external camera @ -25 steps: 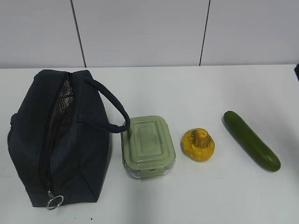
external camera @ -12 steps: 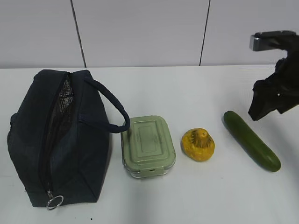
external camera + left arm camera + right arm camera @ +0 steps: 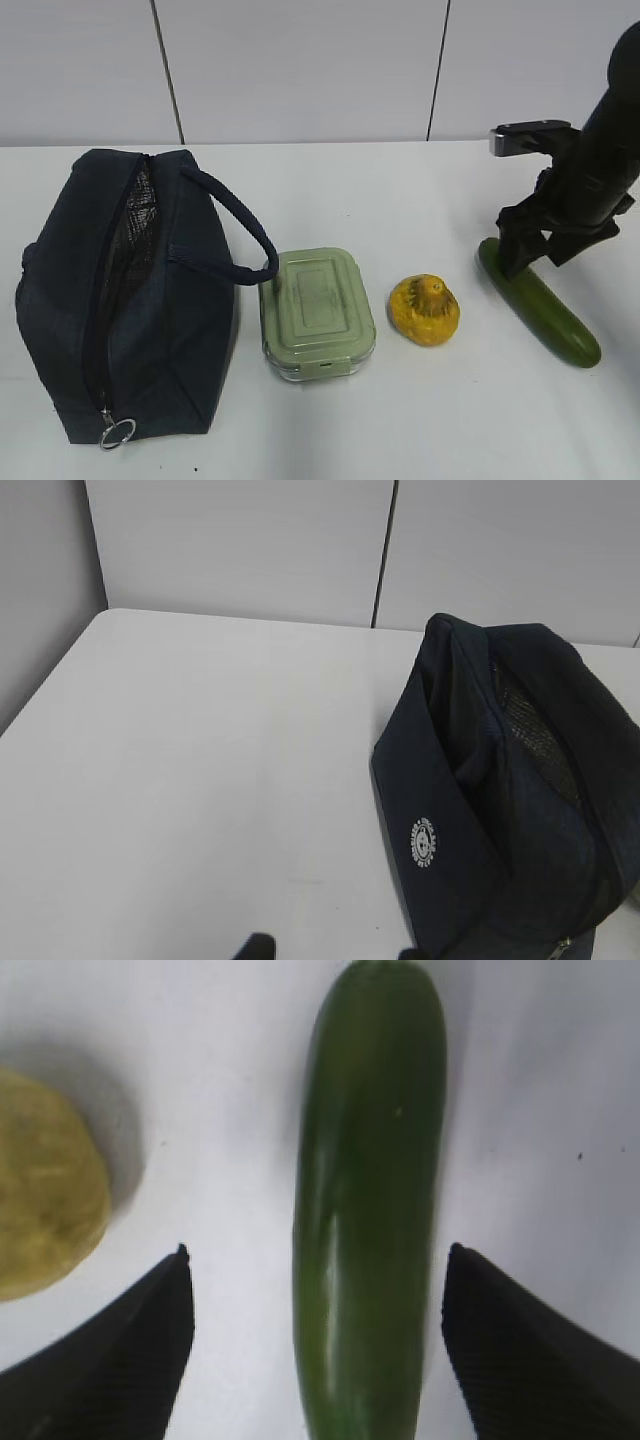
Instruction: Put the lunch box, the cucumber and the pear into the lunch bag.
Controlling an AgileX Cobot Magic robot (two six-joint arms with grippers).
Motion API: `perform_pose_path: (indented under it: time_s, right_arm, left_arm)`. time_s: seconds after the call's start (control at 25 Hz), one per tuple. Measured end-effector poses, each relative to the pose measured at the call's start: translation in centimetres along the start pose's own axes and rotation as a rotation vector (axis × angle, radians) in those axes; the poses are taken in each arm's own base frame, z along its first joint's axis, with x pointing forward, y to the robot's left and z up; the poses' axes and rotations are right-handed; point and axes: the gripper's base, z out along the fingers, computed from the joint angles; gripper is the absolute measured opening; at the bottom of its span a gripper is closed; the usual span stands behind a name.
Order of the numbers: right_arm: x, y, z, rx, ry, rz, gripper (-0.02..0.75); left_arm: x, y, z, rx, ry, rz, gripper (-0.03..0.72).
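cucumber (image 3: 540, 302) lies on the white table (image 3: 400, 190) at the far right of our exterior view, set at a slant with its far end toward the middle. our right gripper (image 3: 532, 252) hangs over that far end, and in the right wrist view its two dark fingers (image 3: 120, 1360) stand wide apart with the cucumber (image 3: 368, 1210) running lengthwise between them and bare table showing on both sides of it. nothing is held there; the fingers do not touch the green skin that we can see. whether the tips reach the table we cannot tell.

just left of the cucumber sits the pear (image 3: 425, 310), yellow-orange, stem end up, apart from both neighbours; its rounded edge also shows at the left of the right wrist view (image 3: 45, 1185). further left is the lunch box (image 3: 317, 312), sage lid on, standing just beside the lunch bag (image 3: 120, 300). the bag's padded handle (image 3: 238, 232) loops over toward the box's far left corner. the bag stands at the far left with its zipper open along the top, mesh lining visible in the gap, and the silver ring pull (image 3: 117, 433) hanging at the near end.

our left gripper (image 3: 330, 950) shows only as two dark tips at the bottom edge of the left wrist view, set apart with bare table between them, gripping nothing. the bag (image 3: 500, 800) fills the right side of that view.
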Motion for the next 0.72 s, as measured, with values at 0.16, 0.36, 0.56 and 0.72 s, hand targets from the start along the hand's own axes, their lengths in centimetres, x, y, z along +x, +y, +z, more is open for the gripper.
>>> perform_pose_path:
  time_s: [0.16, 0.36, 0.56, 0.72]
  right_arm:
    - [-1.7, -0.6, 0.9, 0.006, -0.016, 0.004, 0.595]
    - [-3.0, -1.4, 2.1, 0.023, -0.005, 0.007, 0.594]
    - [-3.0, -1.7, 3.7, 0.013, 0.053, 0.007, 0.594]
    - [-2.8, -1.9, 4.8, 0.006, 0.088, 0.009, 0.594]
  left_arm:
    - [0.0, 0.0, 0.0, 0.0, 0.0, 0.0, 0.238]
    - [0.0, 0.0, 0.0, 0.0, 0.0, 0.0, 0.238]
    - [0.0, 0.0, 0.0, 0.0, 0.0, 0.0, 0.238]
    - [0.0, 0.0, 0.0, 0.0, 0.0, 0.0, 0.238]
